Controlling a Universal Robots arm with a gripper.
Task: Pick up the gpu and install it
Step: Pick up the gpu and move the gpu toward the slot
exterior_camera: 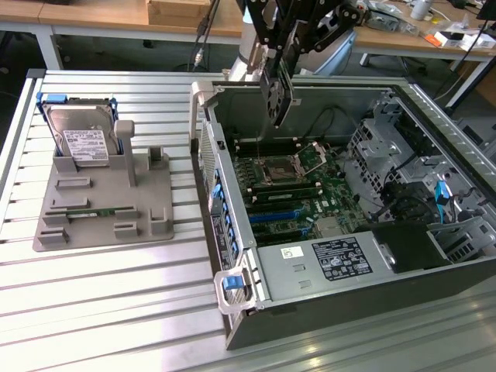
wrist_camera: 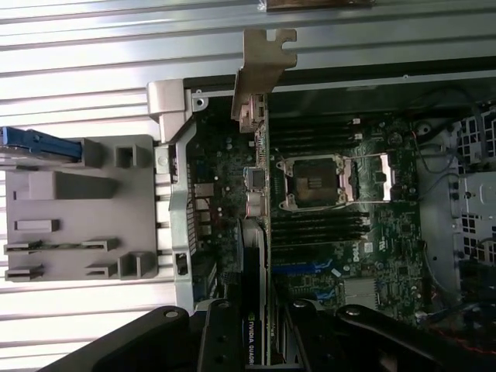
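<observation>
Step in hand: transfer to the machine. The pick-up is done and the install is not.

The gripper [exterior_camera: 280, 68] hangs at 12 o'clock over the open computer case [exterior_camera: 232, 256] in the exterior view. Its fingers [wrist_camera: 221, 335] are clamped on the gpu [exterior_camera: 277, 99], one on each flat face. The card is held on edge in the air above the far margin of the motherboard [exterior_camera: 310, 194]. It is clear of every slot and touches nothing but the fingers.

Judgement: seating calls for the card's lower edge to be parallel with a blue expansion slot [exterior_camera: 275, 215], at about 6 o'clock from the CPU socket [exterior_camera: 283, 167]. The silver bracket [wrist_camera: 263, 66] must also meet the case's rear wall squarely. Little sideways error can be allowed.

Materials:
- The card is a slim, rigid black slab with a round fan. Its bracket is thin pressed metal with a notched tab.
- The case is grey sheet steel.
- The board is green and densely populated.
- At 9 o'clock from the case, a matt grey moulded fixture [exterior_camera: 151, 209] rests on the ribbed aluminium worktop [exterior_camera: 116, 310].
- The fixture carries a boxy hard drive [exterior_camera: 81, 139] and a thin green memory stick [exterior_camera: 85, 211].
</observation>
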